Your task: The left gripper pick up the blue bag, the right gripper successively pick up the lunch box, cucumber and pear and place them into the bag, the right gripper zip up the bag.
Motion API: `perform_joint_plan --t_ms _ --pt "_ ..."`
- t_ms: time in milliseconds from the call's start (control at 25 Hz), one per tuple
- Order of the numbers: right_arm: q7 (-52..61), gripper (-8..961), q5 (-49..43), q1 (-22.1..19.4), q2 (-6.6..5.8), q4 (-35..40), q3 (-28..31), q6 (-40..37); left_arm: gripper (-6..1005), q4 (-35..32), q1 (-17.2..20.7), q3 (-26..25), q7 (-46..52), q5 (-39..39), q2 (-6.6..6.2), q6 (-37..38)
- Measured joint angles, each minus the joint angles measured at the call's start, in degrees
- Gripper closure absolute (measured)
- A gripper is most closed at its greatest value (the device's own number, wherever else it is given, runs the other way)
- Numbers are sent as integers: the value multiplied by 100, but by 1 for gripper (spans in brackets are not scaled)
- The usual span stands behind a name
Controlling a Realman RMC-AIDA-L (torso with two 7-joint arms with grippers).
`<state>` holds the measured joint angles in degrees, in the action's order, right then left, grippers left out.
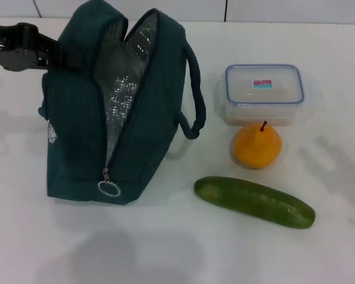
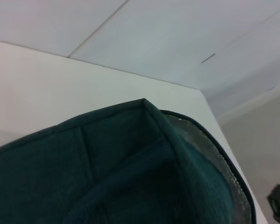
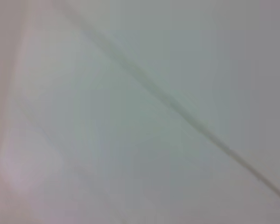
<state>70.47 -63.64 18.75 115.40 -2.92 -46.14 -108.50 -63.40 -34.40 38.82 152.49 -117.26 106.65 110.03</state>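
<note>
The blue bag (image 1: 77,130) stands upright at the left of the white table, unzipped, with its foil lining showing and its ring pull (image 1: 109,188) at the front. My left gripper (image 1: 56,54) comes in from the left and is shut on the bag's upper left side. The left wrist view shows the bag's fabric (image 2: 107,163) close up. The lunch box (image 1: 263,94) sits to the right of the bag. The pear (image 1: 257,147) stands just in front of the box. The cucumber (image 1: 254,202) lies in front of the pear. My right gripper is out of view.
The bag's right loop handle (image 1: 195,100) hangs toward the lunch box. The white table (image 1: 165,248) ends at a tiled wall behind. The right wrist view shows only a pale blurred surface (image 3: 140,112).
</note>
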Motion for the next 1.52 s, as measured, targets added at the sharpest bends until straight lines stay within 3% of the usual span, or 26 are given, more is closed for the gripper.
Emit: perform_joint_plan --t_ms 320,440,1000,1520 --pt "1598 93 664 51 14 -135 9 1218 962 -5 -57 2 1 9 44 -13" --pt "1996 93 723 261 34 -80 10 1841 961 -8 -106 3 0 3 68 -20" --pt "2318 102 610 1238 80 -320 -60 3596 961 -50 -222 11 -48 -49 100 -44" --pt "2329 137 599 1907 79 -520 -20 4178 960 -58 -313 38 -52 -67 92 -44"
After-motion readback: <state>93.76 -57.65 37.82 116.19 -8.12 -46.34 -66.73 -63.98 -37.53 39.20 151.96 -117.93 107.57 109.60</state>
